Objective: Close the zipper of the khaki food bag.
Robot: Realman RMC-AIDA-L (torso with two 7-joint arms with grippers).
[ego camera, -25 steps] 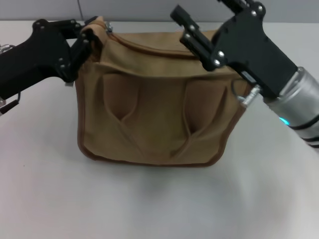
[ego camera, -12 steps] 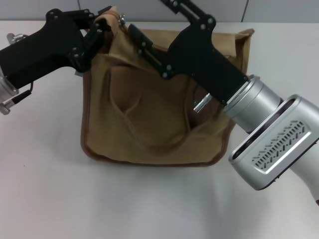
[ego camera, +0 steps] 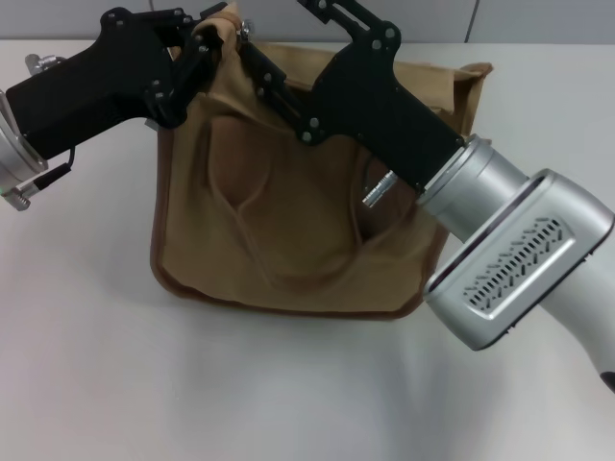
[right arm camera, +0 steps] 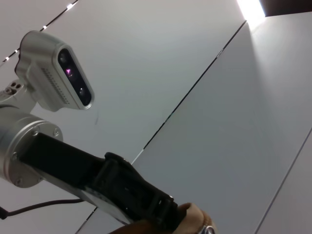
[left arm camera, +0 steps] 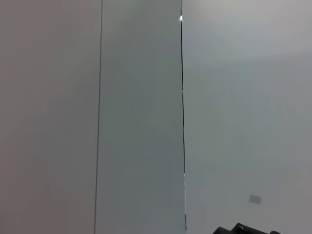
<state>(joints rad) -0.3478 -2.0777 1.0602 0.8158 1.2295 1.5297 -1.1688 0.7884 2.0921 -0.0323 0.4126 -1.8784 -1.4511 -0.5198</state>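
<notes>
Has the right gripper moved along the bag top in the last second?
Yes. The right gripper went from the khaki food bag's right end to its left corner, near the left gripper.

Table (ego camera: 96,365) before the bag (ego camera: 279,230) open – grippers crowd its top

1 bag, 2 grippers, 1 counter.

The head view shows 1 khaki food bag (ego camera: 288,211) with 1 looped handle (ego camera: 240,178) on its front and 1 zipper (ego camera: 238,31) at its top edge, 1 left gripper (ego camera: 197,43) and 1 right gripper (ego camera: 259,67), each on 1 of 2 arms, and 1 white counter (ego camera: 192,384) beneath them all.
</notes>
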